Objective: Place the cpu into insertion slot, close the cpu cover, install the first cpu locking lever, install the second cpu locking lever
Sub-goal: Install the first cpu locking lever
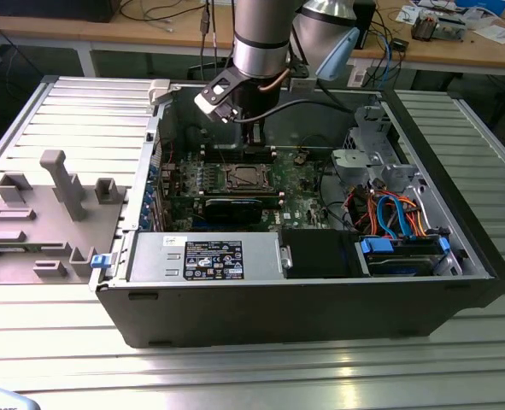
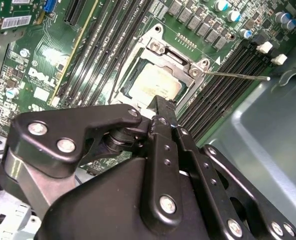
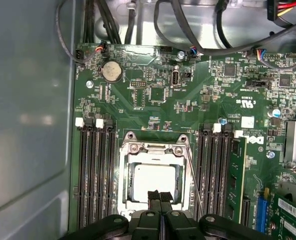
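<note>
The cpu (image 3: 153, 181) lies flat in the insertion slot (image 3: 126, 207), its dull silver top showing in both wrist views (image 2: 155, 84). The cpu cover (image 3: 153, 149), a silvery frame, lies down around it. A thin wire locking lever (image 3: 195, 186) runs slanted along one side of the socket, and its free end sticks out away from the frame (image 2: 240, 76). My gripper (image 3: 160, 196) is shut with its black fingertips pressed together and nothing between them, hovering over the chip's edge (image 2: 161, 106). In the exterior view the gripper (image 1: 254, 141) hangs just above the socket (image 1: 245, 178).
Long black memory slots (image 3: 95, 175) flank the socket on both sides. The open computer case (image 1: 303, 299) has a power supply (image 1: 205, 256) at the front and a drive cage with coloured cables (image 1: 397, 218) on the exterior view's right. A grey fixture block (image 1: 60, 184) stands outside the case.
</note>
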You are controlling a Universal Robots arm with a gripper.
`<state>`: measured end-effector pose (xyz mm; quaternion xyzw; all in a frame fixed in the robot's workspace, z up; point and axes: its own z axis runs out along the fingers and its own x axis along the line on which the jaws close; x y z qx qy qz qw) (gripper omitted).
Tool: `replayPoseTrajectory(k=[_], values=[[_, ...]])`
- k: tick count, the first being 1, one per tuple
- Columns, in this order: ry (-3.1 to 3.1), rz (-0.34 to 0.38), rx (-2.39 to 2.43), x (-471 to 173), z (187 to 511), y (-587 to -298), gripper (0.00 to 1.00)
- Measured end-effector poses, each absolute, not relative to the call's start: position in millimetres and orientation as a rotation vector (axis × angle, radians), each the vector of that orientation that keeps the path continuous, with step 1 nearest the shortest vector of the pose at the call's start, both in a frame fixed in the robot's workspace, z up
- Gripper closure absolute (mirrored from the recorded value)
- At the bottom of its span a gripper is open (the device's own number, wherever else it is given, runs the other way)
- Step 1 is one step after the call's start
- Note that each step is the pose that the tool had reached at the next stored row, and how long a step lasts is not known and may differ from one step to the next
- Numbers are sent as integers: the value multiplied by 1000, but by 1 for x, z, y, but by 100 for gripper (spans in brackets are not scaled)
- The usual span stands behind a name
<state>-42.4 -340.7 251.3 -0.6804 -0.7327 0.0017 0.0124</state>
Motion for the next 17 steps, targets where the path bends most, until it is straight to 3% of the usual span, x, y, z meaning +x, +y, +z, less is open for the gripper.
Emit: replayPoseTrajectory(k=[17], values=[[-2405, 7, -1982, -42, 251, -341, 89]])
